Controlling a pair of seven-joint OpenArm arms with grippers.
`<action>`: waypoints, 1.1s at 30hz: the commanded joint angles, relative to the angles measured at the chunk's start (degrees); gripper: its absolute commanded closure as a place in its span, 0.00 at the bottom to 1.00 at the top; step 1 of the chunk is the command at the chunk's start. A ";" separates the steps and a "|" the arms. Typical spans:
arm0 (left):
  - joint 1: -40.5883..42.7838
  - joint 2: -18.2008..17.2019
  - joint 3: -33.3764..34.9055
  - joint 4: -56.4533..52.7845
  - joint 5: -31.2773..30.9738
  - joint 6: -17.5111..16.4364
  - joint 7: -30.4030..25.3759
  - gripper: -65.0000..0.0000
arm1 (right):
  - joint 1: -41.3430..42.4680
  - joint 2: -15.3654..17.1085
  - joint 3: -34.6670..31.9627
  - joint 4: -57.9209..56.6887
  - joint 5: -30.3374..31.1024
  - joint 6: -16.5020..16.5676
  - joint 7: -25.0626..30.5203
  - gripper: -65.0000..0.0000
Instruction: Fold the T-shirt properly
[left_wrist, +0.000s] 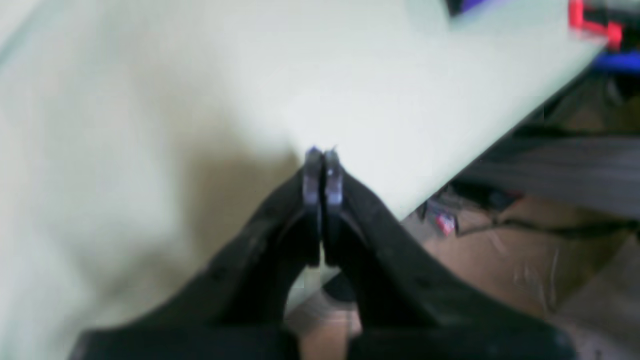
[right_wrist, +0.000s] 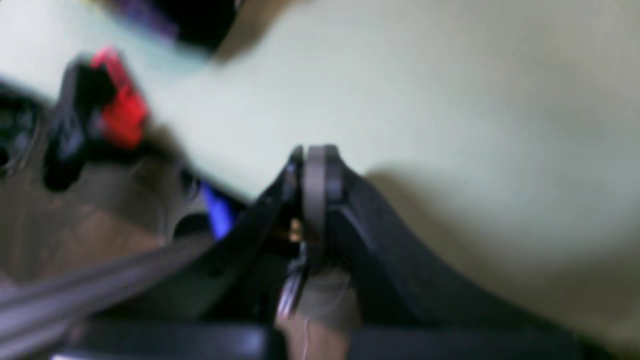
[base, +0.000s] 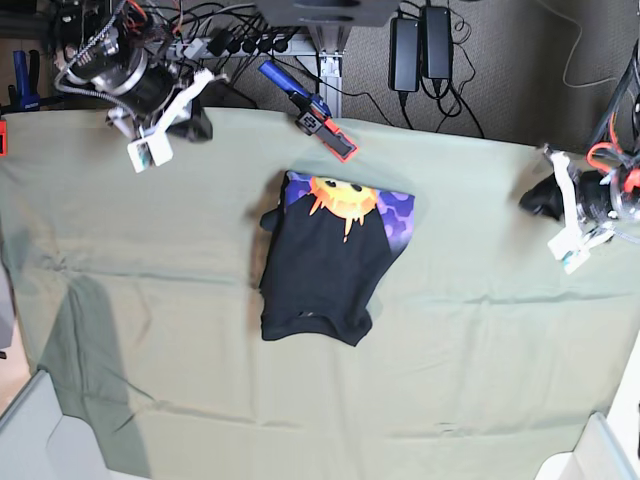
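1. Surface: pale green table cloth (base: 480, 340) covers the whole table, with light creases and wrinkles, mostly along the left and lower-left part.
2. Far edge: a blue-handled clamp with red jaw (base: 312, 112) bites the cloth edge near centre. Behind it are black power bricks (base: 420, 45), a tangle of cables and a brownish carpet floor.
3. T-shirt (base: 325, 265): lies near the middle of the cloth, slightly toward the far edge and just in front of the clamp. It is folded into a compact, roughly rectangular bundle, black, with an orange sun on a purple patterned patch showing at the far end. The near edge is rounded, not perfectly square, and a small bump of fabric sticks out at its left side.
4. Left gripper (left_wrist: 322, 155): jaws pressed together, nothing between them, over bare cloth near the table edge. In the base view it sits at the right edge, well apart from the shirt.
5. Right gripper (right_wrist: 312, 152): jaws together, empty, blurred view. It sits at the far-left corner in the base view, also well apart from the shirt.
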 joint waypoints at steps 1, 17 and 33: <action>1.49 -1.29 -2.27 0.81 -0.72 -0.30 -0.37 1.00 | -1.77 0.35 0.22 1.27 0.72 3.08 0.66 1.00; 27.58 5.57 -8.96 -8.07 7.06 -0.30 -8.50 1.00 | -16.68 0.33 0.22 -6.99 0.26 3.02 1.01 1.00; 15.02 16.48 -8.85 -50.10 22.16 -0.30 -25.22 1.00 | 1.99 0.07 0.11 -56.96 -2.54 2.51 5.22 1.00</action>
